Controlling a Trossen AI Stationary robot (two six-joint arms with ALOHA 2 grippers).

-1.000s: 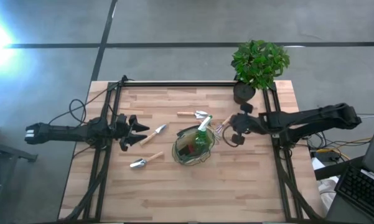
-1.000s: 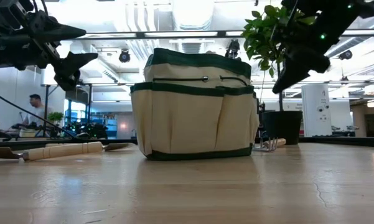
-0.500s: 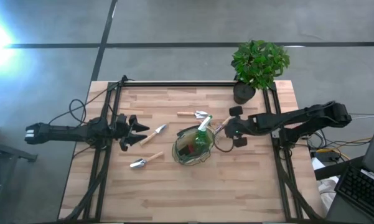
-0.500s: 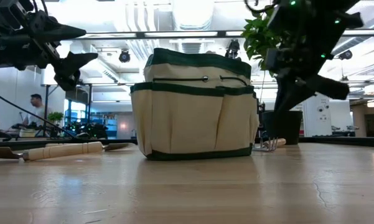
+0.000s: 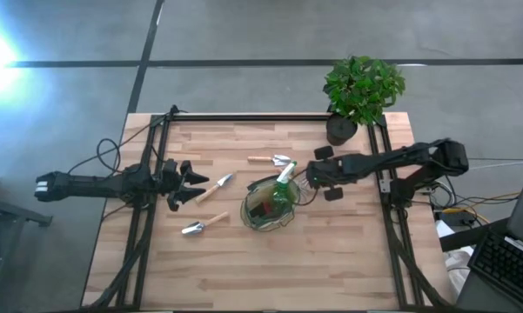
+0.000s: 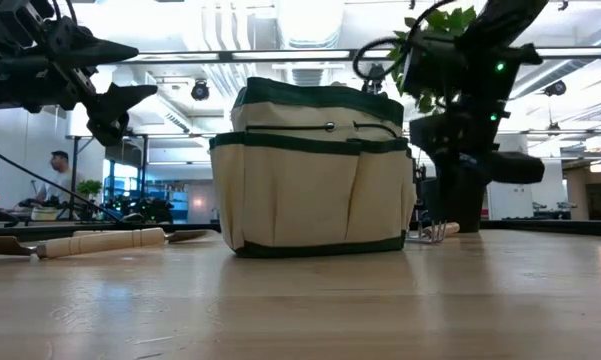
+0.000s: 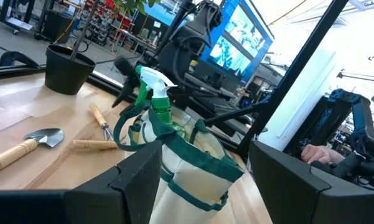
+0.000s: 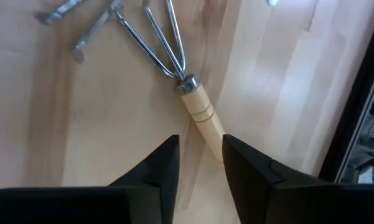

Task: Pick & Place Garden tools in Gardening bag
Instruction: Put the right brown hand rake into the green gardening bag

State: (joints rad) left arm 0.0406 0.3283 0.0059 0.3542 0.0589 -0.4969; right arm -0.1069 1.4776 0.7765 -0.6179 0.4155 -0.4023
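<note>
The gardening bag [image 5: 268,207], cream fabric with dark green trim, stands upright at the table's middle with a green spray bottle [image 5: 284,178] in it. A rake [image 8: 174,59] with a wooden handle [image 8: 199,115] lies flat just right of the bag. My right gripper [image 8: 199,142] points down over it, open, one finger on either side of the handle, and shows beside the bag in the high view [image 5: 320,174]. Two trowels [image 5: 272,160] [image 5: 213,189] [image 5: 204,226] lie flat left of the bag, and one behind it. My left gripper [image 5: 191,184] hovers open, left of the bag.
A potted green plant [image 5: 363,87] in a black pot [image 5: 341,130] stands at the table's far right corner, close behind my right arm. Black frame rails [image 5: 148,217] run along the table's left, right and far edges. Bare wood lies toward the near edge.
My right gripper has turned and gone down over the rake next to the bag. The tools and the bag have stayed where they were.
</note>
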